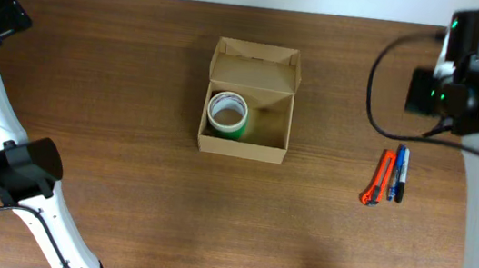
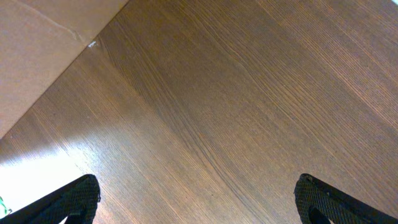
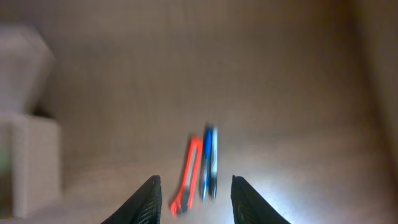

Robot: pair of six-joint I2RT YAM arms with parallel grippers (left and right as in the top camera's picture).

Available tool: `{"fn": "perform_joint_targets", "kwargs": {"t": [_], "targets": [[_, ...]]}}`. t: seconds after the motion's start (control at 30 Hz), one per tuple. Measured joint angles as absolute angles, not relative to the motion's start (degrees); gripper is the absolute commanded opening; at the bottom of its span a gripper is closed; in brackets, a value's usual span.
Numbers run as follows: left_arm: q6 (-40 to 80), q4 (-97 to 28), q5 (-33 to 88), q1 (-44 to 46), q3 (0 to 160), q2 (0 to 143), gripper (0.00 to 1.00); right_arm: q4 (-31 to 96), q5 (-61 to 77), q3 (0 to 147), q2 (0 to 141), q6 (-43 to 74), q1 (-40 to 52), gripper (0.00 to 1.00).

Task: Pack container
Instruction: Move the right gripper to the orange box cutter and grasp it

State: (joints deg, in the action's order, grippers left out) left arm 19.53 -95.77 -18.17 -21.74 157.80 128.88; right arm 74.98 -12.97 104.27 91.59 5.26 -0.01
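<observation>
- While the container point(image 1: 244, 147) sits near the middle of the table point(image 1: 116, 91) with its flap lid point(image 1: 256, 70) folded back on the far side, a green-edged tape roll point(image 1: 226, 114) lies flat in its left half. The right half looks bare.
- Nothing steadies the container, so a nudge against a wall would probably slide it or tip the lid forward.
- Well apart to the right lie an orange cutter point(image 1: 378, 180), a blue pen point(image 1: 391, 175) and a black marker point(image 1: 400, 175), pressed side by side.
- Risk: jaws closing on one of them may catch or scatter its neighbours. All three are thin and lie flat, so the fingertips could scrape the wood.
- Risk: these long pieces may not lie flat beside the roll. One propped on the rim would block the lid.
- Right gripper point(image 3: 194, 202): fingers spread and empty, above these three pieces. Its view is blurred.
- Left gripper point(image 2: 199, 202): fingers spread and empty, over bare wood beside a tan surface, far from the container.
- Nothing stands between the pieces and the container.
</observation>
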Motion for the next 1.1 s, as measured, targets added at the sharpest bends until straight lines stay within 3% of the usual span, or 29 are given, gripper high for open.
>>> {"fn": "perform_joint_targets", "kwargs": {"t": [0.07, 0.33, 0.67, 1.1], "targets": [[19.5, -95.8, -18.2, -21.7, 157.8, 128.9, 1.0, 72.7, -11.0, 97.2, 92.9, 5.9, -1.7, 0.47], [19.5, -95.8, -18.2, -21.7, 157.7, 128.9, 1.0, 64.6, -5.7, 79.9, 98.6, 6.3, -2.5, 0.51], [19.5, -95.8, -18.2, -21.7, 157.7, 128.9, 1.0, 60.5, -1.7, 77.7, 107.4, 13.1, -3.0, 0.5], [19.5, -95.8, -18.2, -21.7, 157.7, 128.9, 1.0, 59.6, 2.7, 75.9, 108.0, 18.0, -10.4, 0.52]]}}
